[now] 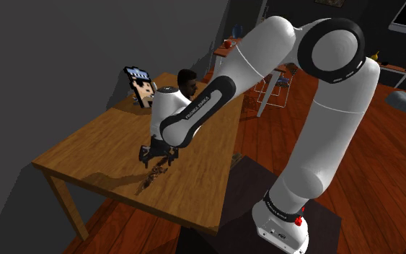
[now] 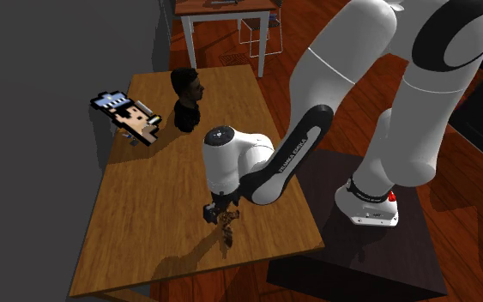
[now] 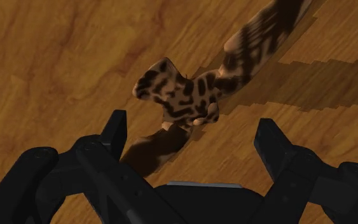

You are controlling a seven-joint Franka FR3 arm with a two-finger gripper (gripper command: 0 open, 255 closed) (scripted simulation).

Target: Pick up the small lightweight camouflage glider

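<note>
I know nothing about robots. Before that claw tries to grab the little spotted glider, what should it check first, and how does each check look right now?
1. Gripper open: ok; its fingers stand apart.
2. Glider lined up between the fingers: ok in the wrist view, and nothing touches it.
3. Glider gripped: not ok; nothing clasps it.
4. Gripper low enough to close on it: cannot tell.
5. Glider resting on the table: ok.
6. Pixel-face figure and dark bust out of the way: ok; both stand at the table's far end.
</note>
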